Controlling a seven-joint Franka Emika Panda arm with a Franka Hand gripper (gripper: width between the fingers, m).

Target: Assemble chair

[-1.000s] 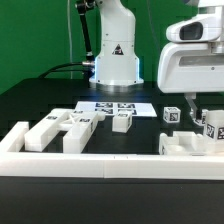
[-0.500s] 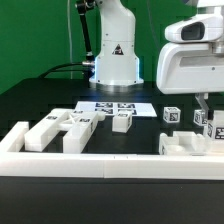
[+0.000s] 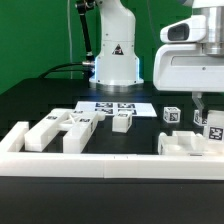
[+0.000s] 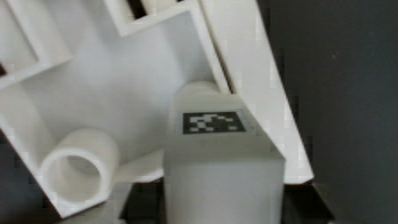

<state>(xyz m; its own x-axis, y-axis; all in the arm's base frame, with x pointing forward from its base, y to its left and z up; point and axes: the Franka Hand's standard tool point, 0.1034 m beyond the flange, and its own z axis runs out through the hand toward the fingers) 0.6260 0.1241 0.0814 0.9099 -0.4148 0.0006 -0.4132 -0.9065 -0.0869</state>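
Chair part right at the tool, fingertips hidden, grasp or release unclear.

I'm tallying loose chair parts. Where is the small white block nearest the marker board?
In the exterior view, the small white block sits near the centre, just in front of the marker board, on its camera side.

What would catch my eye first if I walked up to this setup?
Probably the big white arm base standing at the back centre before the green backdrop, and the bulky white gripper hanging at the exterior view's right, over a tagged white part. Next, the cluster of blocky white chair parts on the black table at the exterior view's left.
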